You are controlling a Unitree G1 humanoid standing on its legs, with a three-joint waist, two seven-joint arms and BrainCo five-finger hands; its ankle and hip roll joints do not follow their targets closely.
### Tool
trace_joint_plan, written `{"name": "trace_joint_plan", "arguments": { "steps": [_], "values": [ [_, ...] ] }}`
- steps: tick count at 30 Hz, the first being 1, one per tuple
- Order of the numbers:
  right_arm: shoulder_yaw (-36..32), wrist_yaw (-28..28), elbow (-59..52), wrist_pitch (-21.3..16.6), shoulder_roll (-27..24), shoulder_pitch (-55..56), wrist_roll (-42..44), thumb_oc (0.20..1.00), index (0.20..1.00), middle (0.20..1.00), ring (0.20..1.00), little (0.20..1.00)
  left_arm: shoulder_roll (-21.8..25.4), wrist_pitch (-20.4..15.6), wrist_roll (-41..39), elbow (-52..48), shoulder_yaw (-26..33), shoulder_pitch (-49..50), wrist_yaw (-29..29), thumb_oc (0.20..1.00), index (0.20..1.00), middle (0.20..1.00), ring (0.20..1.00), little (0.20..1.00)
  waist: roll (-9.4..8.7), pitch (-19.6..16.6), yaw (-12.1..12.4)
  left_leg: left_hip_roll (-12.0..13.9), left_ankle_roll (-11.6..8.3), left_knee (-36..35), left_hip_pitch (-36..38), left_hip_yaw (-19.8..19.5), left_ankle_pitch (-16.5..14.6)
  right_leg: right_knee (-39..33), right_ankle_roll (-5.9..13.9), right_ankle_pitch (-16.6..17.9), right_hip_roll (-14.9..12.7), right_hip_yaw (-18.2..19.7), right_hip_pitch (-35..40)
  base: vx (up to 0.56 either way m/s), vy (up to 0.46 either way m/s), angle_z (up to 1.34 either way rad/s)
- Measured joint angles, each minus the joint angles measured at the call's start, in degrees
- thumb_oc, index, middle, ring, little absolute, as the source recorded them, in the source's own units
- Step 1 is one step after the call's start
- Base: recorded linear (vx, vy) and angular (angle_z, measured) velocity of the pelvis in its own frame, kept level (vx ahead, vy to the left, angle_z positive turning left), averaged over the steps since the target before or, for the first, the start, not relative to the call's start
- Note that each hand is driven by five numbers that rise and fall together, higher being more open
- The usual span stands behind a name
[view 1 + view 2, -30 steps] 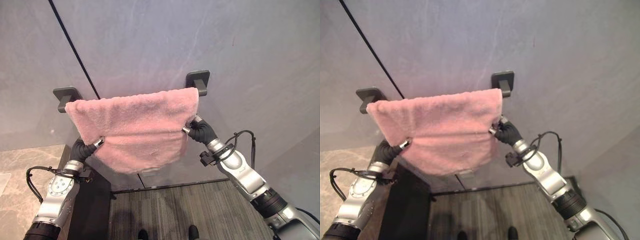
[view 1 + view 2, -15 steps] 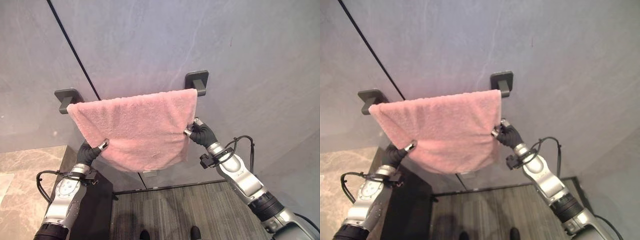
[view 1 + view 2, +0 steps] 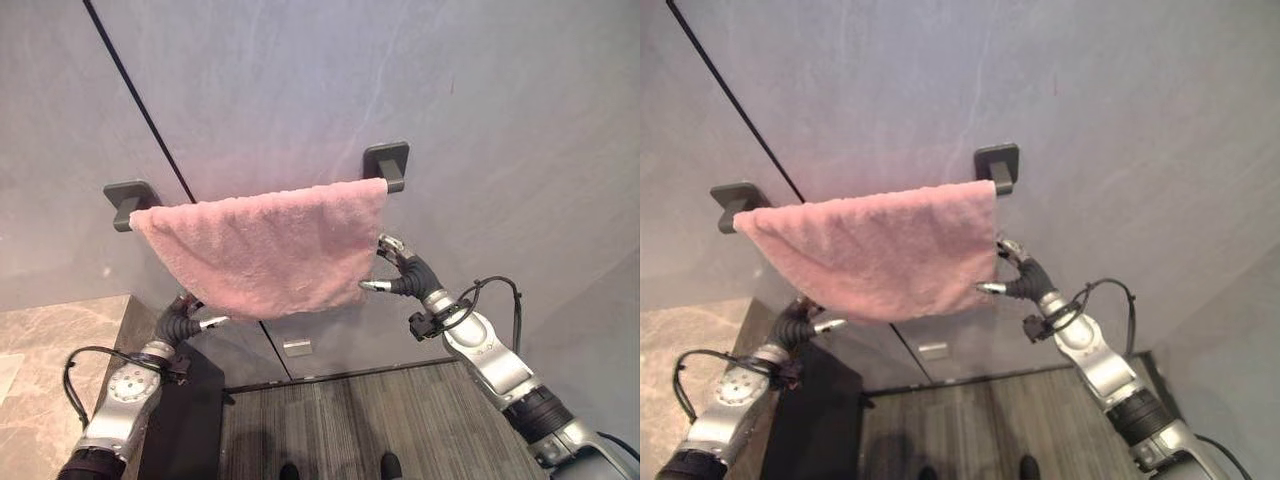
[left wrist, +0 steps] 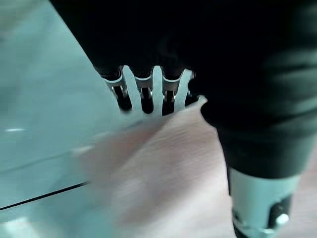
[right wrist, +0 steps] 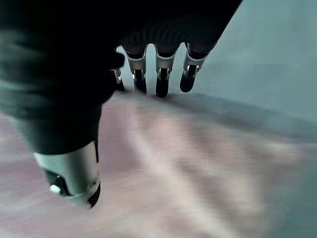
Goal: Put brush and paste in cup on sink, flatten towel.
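A pink towel (image 3: 265, 250) hangs spread over a bar between two dark wall brackets (image 3: 125, 197) (image 3: 387, 162), its lower edge curving down at the middle. My left hand (image 3: 187, 320) is just below the towel's lower left edge, open, with nothing in it. My right hand (image 3: 402, 275) is beside the towel's lower right corner, fingers spread open and apart from the cloth. In the left wrist view the fingers (image 4: 153, 91) are straight, with the pink towel (image 4: 163, 168) past them. The right wrist view shows its fingers (image 5: 161, 74) over the towel (image 5: 188, 168).
A marble counter (image 3: 40, 350) lies at lower left, with a dark cabinet side (image 3: 195, 420) next to it. Grey carpet (image 3: 360, 420) covers the floor below. A small plate (image 3: 296, 347) sits low on the grey wall, under the towel.
Both hands have let go of the towel's lower edge and opened. The left hand dropped lower, the right moved slightly out to the right. The towel now hangs free.
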Motion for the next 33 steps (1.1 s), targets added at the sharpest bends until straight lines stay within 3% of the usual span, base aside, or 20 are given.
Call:
{"name": "trace_joint_plan", "arguments": {
  "steps": [5,7,9,17,18,21,23,26,33],
  "values": [
    [-0.5,-1.1,12.4,1.4,0.5,1.8,-1.5,1.0,1.0,1.0,1.0,1.0,-11.3,1.8,1.0,15.0,-1.1,-1.5,0.8,1.0,1.0,1.0,1.0,1.0,0.09,-0.3,-0.6,0.2,-0.01,0.0,0.0,0.0,0.0,0.0,-0.08,-0.1,0.2,0.0,0.1,-0.01,-0.034,0.0],
    [-2.9,-1.2,17.9,1.0,3.5,3.5,2.0,1.0,1.0,1.0,1.0,1.0,-16.2,2.0,-1.2,23.2,-0.7,-2.3,1.6,1.0,1.0,1.0,1.0,1.0,-0.14,-0.5,-1.4,0.3,-0.03,0.0,0.5,0.0,0.0,0.0,-0.16,-0.1,0.3,-0.1,0.4,-0.03,-0.046,-0.01],
    [-2.6,-1.2,21.7,2.2,4.3,4.7,3.4,1.0,1.0,1.0,1.0,1.0,-18.3,3.2,-0.9,27.8,-1.0,-2.5,2.4,1.0,1.0,1.0,1.0,1.0,-0.29,-0.4,-2.2,0.4,0.02,0.0,1.0,0.2,0.0,0.0,-0.22,-0.2,0.4,0.1,0.7,-0.02,-0.029,-0.03],
    [-2.9,0.0,44.4,2.8,6.7,5.7,3.1,1.0,1.0,1.0,1.0,1.0,-19.6,4.7,5.9,41.5,-1.1,-3.5,4.5,1.0,1.0,1.0,1.0,1.0,-0.49,-1.9,-2.9,0.7,0.17,0.0,1.3,2.2,-0.6,0.0,-0.36,-0.1,0.7,1.8,-0.1,-0.01,-0.045,-0.13],
    [-2.9,0.5,51.6,3.5,8.4,5.9,2.0,1.0,1.0,1.0,1.0,1.0,-20.4,5.0,7.8,43.6,-1.0,-3.0,4.4,1.0,1.0,1.0,1.0,1.0,-0.55,-2.8,-2.6,0.8,0.11,0.0,1.5,2.8,-0.8,0.0,-0.45,-0.1,0.9,2.2,-0.1,0.01,-0.025,-0.17],
    [-4.7,1.2,58.2,3.9,10.1,7.9,-0.9,1.0,1.0,1.0,1.0,1.0,-20.8,5.5,9.5,45.9,-1.0,-2.0,4.4,1.0,1.0,1.0,1.0,1.0,-0.6,-2.9,-2.7,1.0,0.11,-0.1,1.8,2.9,-1.0,0.0,-0.64,-0.2,1.1,2.3,-0.1,0.02,-0.035,-0.08],
    [-4.9,1.2,64.5,5.0,10.9,8.6,-7.7,1.0,1.0,1.0,1.0,1.0,-20.9,5.8,12.5,49.4,-0.9,-2.0,4.6,1.0,1.0,1.0,1.0,1.0,-0.51,-3.3,-2.6,1.3,0.0,0.0,1.8,2.9,-1.1,0.0,-0.85,-0.3,1.4,2.2,0.0,0.01,-0.016,0.0],
    [-4.1,0.2,62.0,5.5,9.1,12.0,-14.3,1.0,1.0,1.0,1.0,1.0,-20.8,7.0,14.1,50.8,0.1,-0.1,5.0,1.0,1.0,1.0,1.0,1.0,-0.18,-3.7,-2.8,1.8,-0.06,0.0,1.3,2.9,-1.2,0.0,-1.12,-0.3,1.9,2.3,-0.7,0.0,-0.011,-0.01],
    [-7.0,0.1,58.0,4.1,8.7,16.4,-12.8,1.0,1.0,1.0,1.0,1.0,-20.9,6.5,12.3,50.1,3.8,2.2,5.2,1.0,1.0,1.0,1.0,1.0,0.46,-4.1,-2.7,2.2,-0.17,0.0,0.8,2.9,-1.2,0.0,-1.55,-0.5,2.3,2.2,-1.1,0.0,0.0,0.0]
  ]
}}
